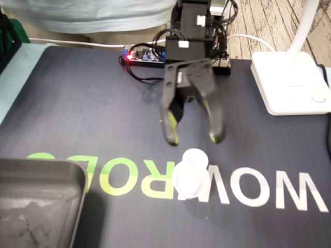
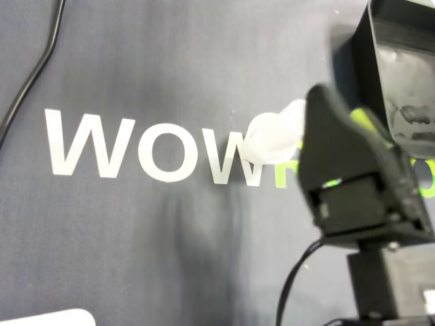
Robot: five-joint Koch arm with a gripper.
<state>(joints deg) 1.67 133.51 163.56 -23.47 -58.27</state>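
A small white cup-like object [image 1: 191, 173] stands on the dark mat, on the pale lettering. In the fixed view my gripper [image 1: 194, 138] hangs just behind and above it. It is open, and its two black fingers with yellow-green pads are spread wider than the object, with nothing between them. In the overhead view the same white object [image 2: 274, 136] pokes out from the left of the gripper's black housing [image 2: 346, 163], which hides part of it. I cannot tell whether a finger touches it.
A grey metal tray [image 1: 36, 201] sits at the fixed view's lower left and shows as the tray [image 2: 401, 81] at the overhead view's upper right. A white lamp base [image 1: 289, 82] stands at the right. A circuit board [image 1: 147, 54] with wires lies behind the arm. A black cable [image 2: 27, 81] runs along the mat.
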